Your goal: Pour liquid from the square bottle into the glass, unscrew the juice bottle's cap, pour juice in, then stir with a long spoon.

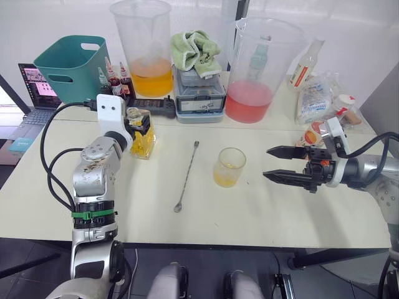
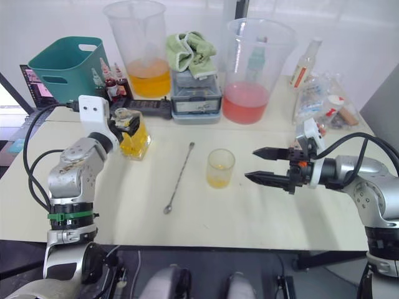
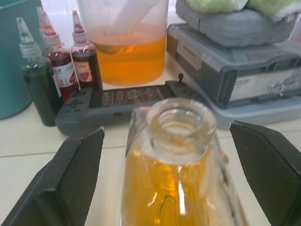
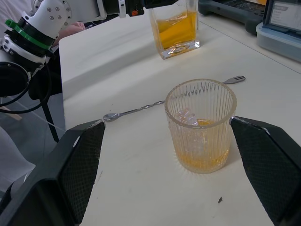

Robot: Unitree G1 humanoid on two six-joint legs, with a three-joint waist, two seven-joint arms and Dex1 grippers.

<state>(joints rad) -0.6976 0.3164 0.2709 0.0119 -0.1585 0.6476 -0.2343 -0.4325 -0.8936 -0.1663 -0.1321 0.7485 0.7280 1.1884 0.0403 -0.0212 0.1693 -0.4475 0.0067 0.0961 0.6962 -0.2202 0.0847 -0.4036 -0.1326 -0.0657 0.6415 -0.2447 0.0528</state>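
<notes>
Square bottle (image 1: 143, 134) stood upright on the desk (image 1: 262, 205), left of centre, open-necked, part full of yellow liquid. Left gripper (image 3: 169, 179) sat at it with jaws spread wide, one finger to each side of the neck; from the wrist view both fingers stood clear of the glass walls, nothing held.

The glass (image 1: 229, 167) stood right of centre with a shallow layer of yellow liquid at its bottom. The long spoon (image 1: 186, 176) lay flat between bottle and glass, bowl end toward the near edge.

Right gripper (image 1: 275, 164) hovered just right of the glass, jaws wide open and empty, fingertips pointing at it, apart from it.

Along the far side: teal bin (image 1: 72, 65), pitcher of orange liquid (image 1: 143, 48), green cloth (image 1: 196, 51) on a grey case (image 1: 199, 96), pitcher of pink liquid (image 1: 254, 71).
</notes>
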